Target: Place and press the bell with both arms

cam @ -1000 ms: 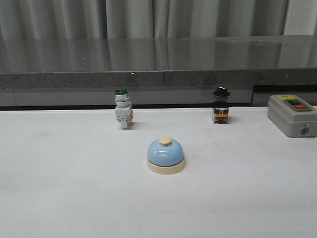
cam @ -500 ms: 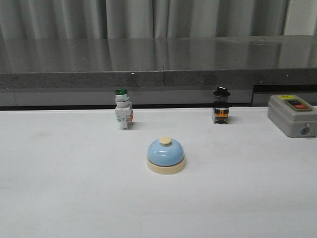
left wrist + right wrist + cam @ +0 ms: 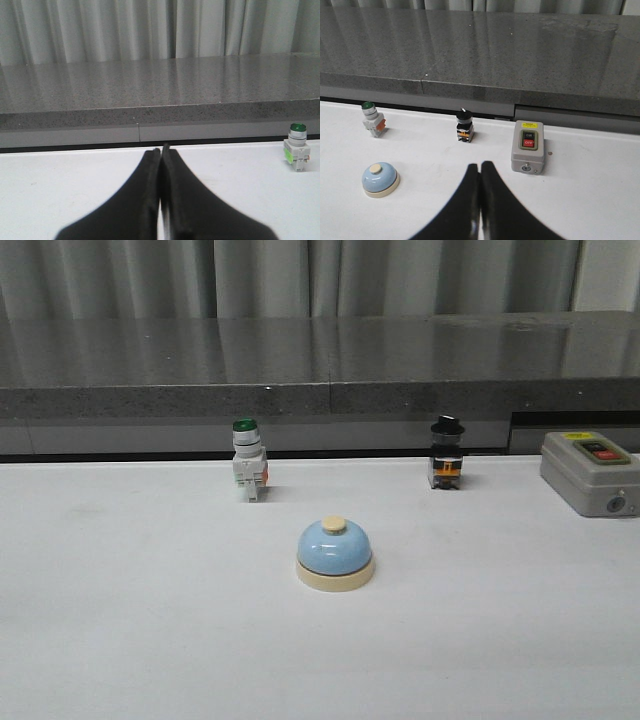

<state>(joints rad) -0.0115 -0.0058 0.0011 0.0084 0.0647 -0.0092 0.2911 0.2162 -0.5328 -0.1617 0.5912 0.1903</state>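
Observation:
The light-blue bell (image 3: 335,553) with cream base and cream knob stands upright on the white table (image 3: 130,620), near its middle. It also shows in the right wrist view (image 3: 380,179). Neither arm shows in the front view. My left gripper (image 3: 160,149) is shut and empty, low over the table; the bell is out of its view. My right gripper (image 3: 480,165) is shut and empty, above the table, with the bell well off to one side of it.
A green-capped white push-button switch (image 3: 248,472) stands behind the bell to the left. A black-knobbed switch (image 3: 446,455) stands behind to the right. A grey box with red and black buttons (image 3: 590,473) sits at the far right. A grey stone ledge (image 3: 320,365) runs along the back.

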